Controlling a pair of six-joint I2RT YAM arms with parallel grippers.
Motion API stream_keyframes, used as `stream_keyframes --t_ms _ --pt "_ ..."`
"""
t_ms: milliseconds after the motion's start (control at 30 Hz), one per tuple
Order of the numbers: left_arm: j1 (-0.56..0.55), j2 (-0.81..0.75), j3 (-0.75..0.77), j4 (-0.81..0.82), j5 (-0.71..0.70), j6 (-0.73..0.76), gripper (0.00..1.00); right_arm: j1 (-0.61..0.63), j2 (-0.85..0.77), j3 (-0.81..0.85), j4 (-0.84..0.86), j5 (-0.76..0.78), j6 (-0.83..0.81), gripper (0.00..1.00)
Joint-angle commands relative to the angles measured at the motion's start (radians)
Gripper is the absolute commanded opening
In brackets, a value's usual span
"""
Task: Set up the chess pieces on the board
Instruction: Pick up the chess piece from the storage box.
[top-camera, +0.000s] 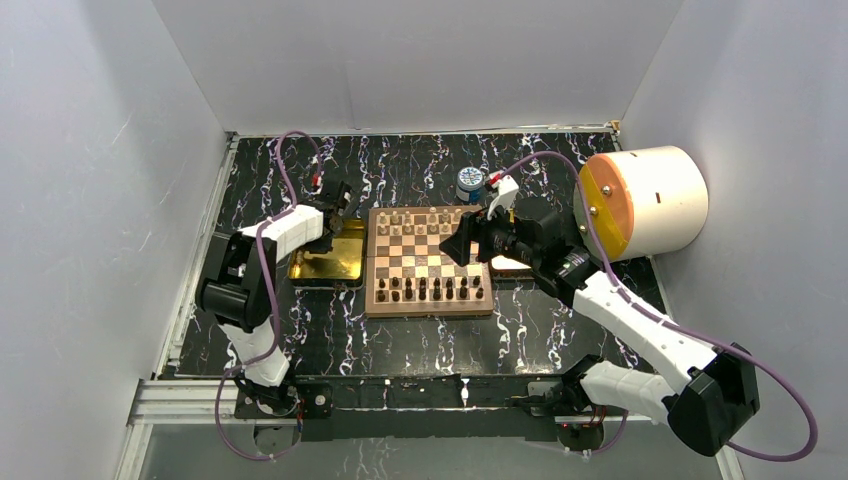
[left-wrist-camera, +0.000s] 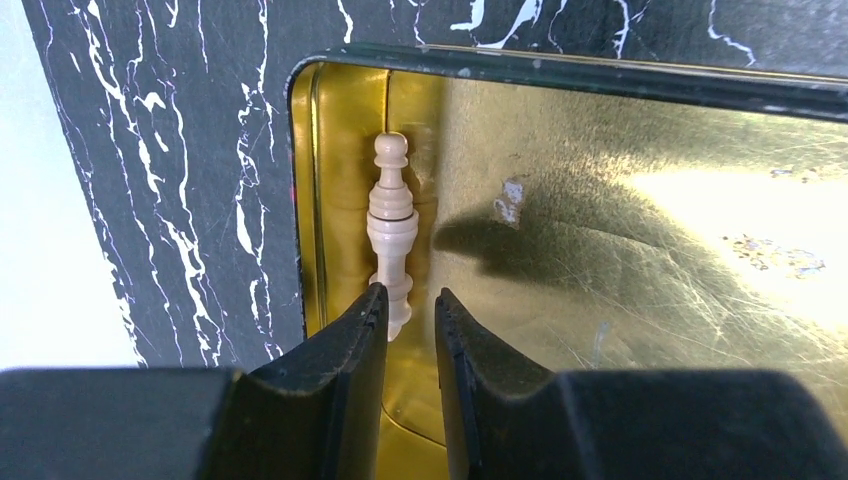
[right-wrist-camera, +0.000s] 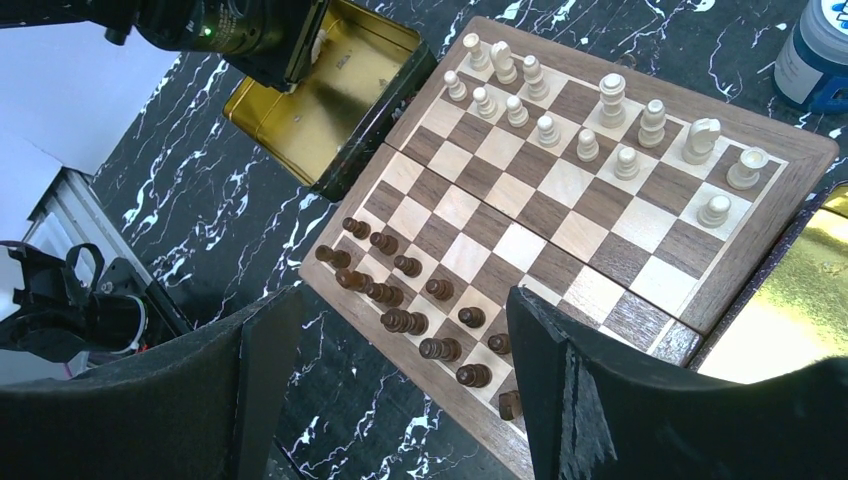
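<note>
Black, white-veined desk (top-camera: 300, 340) enclosed by pale walls; board (top-camera: 430, 262) at centre, gold tray (top-camera: 335, 262) just beside its left edge, second gold tray (right-wrist-camera: 790, 290) at its right. Cream chess pieces (right-wrist-camera: 548, 128) upright along the two far rows; dark pieces (right-wrist-camera: 385, 293) along the near rows. Two more cream pieces (left-wrist-camera: 392, 225) lying flat, base to base, in the left tray, close to its wall. Left gripper (left-wrist-camera: 410, 295) lowered into that tray, jaws narrowed to a slim gap, the taller piece's head at their mouth against one finger; grip possibly incomplete, not decidable from this view. Right gripper (right-wrist-camera: 400, 300) above the board's right edge, jaws wide apart. Blue-and-white jar (top-camera: 469, 183) beyond the board's far edge.
</note>
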Motion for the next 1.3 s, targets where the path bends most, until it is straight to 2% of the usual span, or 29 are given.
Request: stream_keyframes --t_ms 0,900,1267 --pt "0.004 0.006 0.025 -0.013 -0.066 0.006 0.22 -0.002 -0.041 -0.007 0.053 0.018 -0.016 0.83" --pt "0.004 0.063 0.023 -0.026 -0.066 -0.011 0.22 -0.002 -0.045 -0.034 0.085 0.017 -0.013 0.83" --pt "0.004 0.072 0.054 -0.054 0.044 -0.024 0.18 -0.003 -0.039 -0.041 0.094 0.019 -0.017 0.83"
